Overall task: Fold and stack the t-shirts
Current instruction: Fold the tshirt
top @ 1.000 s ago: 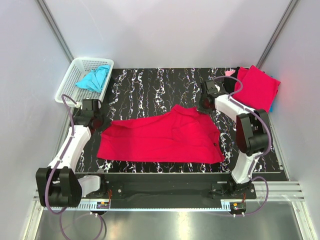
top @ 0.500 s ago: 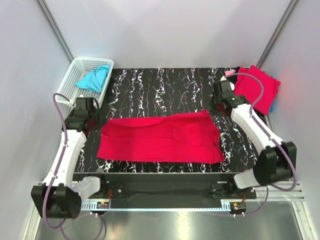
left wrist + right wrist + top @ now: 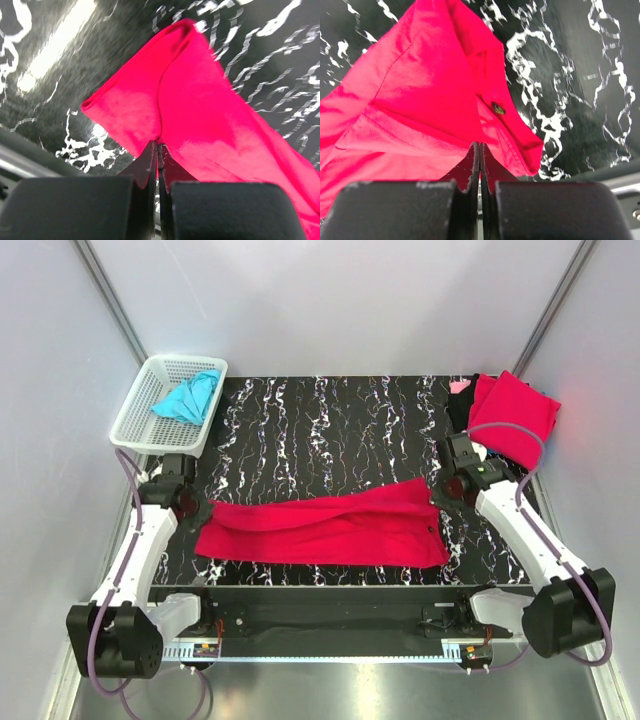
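1. Top external view: a red t-shirt [image 3: 320,530] lies as a long band across the near half of the marbled black table [image 3: 320,420], its far edge doubled over toward the near edge.
2. The left gripper [image 3: 193,506] is at the shirt's left end and the right gripper [image 3: 447,490] is at its right end.
3. Left wrist view: the left gripper [image 3: 158,150] has its jaws pressed together, pinching a fold of the red cloth. The cloth spreads away from the fingers over the table.
4. Right wrist view: the right gripper [image 3: 479,150] is likewise clamped tight on the red cloth at a hemmed corner.
5. A turquoise t-shirt [image 3: 188,398] sits crumpled in the white lattice basket [image 3: 135,418] at the far left.
6. A folded red t-shirt [image 3: 515,415] rests at the far right corner, well apart from the band.
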